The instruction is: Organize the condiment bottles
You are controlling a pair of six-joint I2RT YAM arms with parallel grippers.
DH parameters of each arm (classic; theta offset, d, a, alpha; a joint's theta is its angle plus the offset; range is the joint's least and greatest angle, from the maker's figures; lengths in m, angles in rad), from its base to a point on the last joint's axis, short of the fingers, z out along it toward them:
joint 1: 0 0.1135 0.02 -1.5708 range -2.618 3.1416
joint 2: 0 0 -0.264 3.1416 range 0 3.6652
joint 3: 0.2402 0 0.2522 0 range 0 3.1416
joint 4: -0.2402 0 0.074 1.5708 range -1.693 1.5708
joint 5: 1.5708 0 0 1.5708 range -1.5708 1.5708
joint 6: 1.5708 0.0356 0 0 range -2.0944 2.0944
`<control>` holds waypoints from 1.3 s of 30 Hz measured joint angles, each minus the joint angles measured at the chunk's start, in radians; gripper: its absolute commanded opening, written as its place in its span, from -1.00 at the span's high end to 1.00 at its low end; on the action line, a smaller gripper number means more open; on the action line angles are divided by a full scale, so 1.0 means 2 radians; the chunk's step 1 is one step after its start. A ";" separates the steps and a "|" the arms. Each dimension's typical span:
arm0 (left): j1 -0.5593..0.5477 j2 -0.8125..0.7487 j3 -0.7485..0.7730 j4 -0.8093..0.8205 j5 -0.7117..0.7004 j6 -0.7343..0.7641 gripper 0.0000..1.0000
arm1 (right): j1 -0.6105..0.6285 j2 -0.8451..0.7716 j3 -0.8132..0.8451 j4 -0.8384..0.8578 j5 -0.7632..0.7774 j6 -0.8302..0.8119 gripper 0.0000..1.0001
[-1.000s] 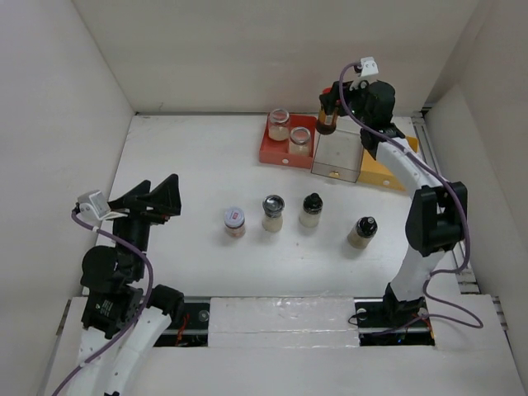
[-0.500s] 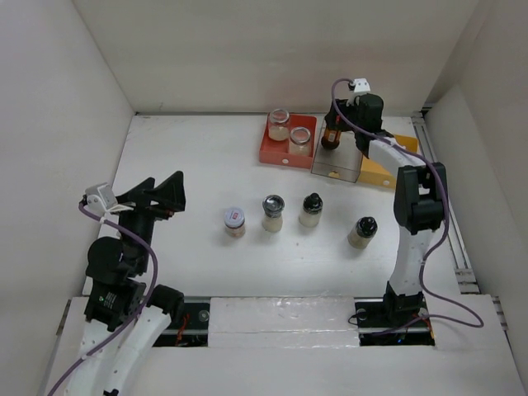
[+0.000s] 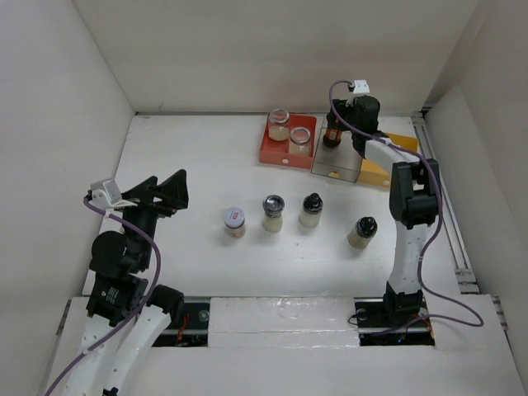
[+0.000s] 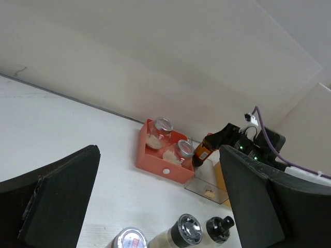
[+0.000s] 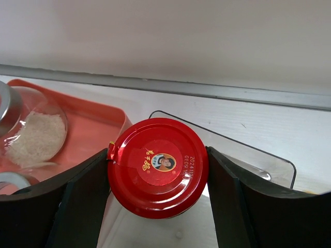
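Toward the bench's far right corner, the right gripper [image 5: 158, 178] clamps the red-capped bottle [image 5: 155, 157] over the clear tray [image 3: 338, 162], probably to sort it there; the left gripper [image 4: 158, 196] hangs spread apart.

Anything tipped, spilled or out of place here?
Nothing stands out. Four bottles stand upright in a row, two glass jars sit upright in the red tray, and the right gripper holds the red-capped bottle at the clear tray. No spills visible.
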 measured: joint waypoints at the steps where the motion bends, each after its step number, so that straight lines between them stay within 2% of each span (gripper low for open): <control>1: 0.000 0.000 0.000 0.001 0.001 0.000 -0.93 | 0.000 0.001 0.000 0.000 0.002 0.000 -0.54; 4: 0.000 0.001 0.000 0.001 0.004 0.001 -0.93 | 0.000 0.002 -0.005 0.022 0.005 0.001 -0.93; 5: 0.000 0.001 0.000 0.001 0.004 0.001 -0.93 | 0.000 0.001 -0.006 0.033 0.007 0.000 -0.99; 10: 0.000 0.001 0.000 0.004 0.007 0.001 -0.93 | 0.000 -0.038 -0.042 0.050 0.011 0.000 -0.99; 14: 0.000 0.001 0.000 0.004 0.009 0.001 -0.93 | 0.001 -0.122 -0.081 0.037 -0.002 0.001 -0.99; 17: 0.000 0.001 0.000 0.004 0.010 0.001 -0.93 | 0.017 -0.225 -0.139 0.034 -0.006 0.008 -0.56; 18: 0.000 0.001 0.000 0.004 0.011 0.001 -0.93 | 0.032 -0.265 -0.167 0.033 0.000 0.011 -0.15; 19: 0.000 0.001 0.000 0.004 0.012 0.001 -0.93 | 0.051 -0.303 -0.195 0.036 0.005 0.012 0.15; 20: 0.000 0.000 0.000 0.004 0.014 0.001 -0.93 | 0.075 -0.337 -0.222 0.036 0.009 0.014 0.27; 23: 0.000 -0.005 0.000 0.004 0.017 0.001 -0.93 | 0.143 -0.408 -0.291 0.013 0.017 0.021 -0.10; 24: 0.000 -0.007 0.000 0.004 0.017 0.001 -0.93 | 0.157 -0.422 -0.308 -0.003 0.018 0.023 -0.51; 25: 0.000 -0.010 0.000 0.004 0.018 0.001 -0.93 | 0.166 -0.433 -0.325 -0.027 0.023 0.027 -0.68; 28: 0.000 -0.017 0.000 0.005 0.021 0.001 -0.93 | 0.182 -0.460 -0.369 -0.104 0.048 0.029 -0.98; 33: 0.000 -0.020 0.000 0.007 0.023 0.001 -0.93 | 0.203 -0.498 -0.405 -0.220 0.071 0.040 -0.98; 39: 0.000 -0.020 0.000 0.008 0.027 0.001 -0.93 | 0.221 -0.477 -0.408 -0.249 0.068 0.050 -0.98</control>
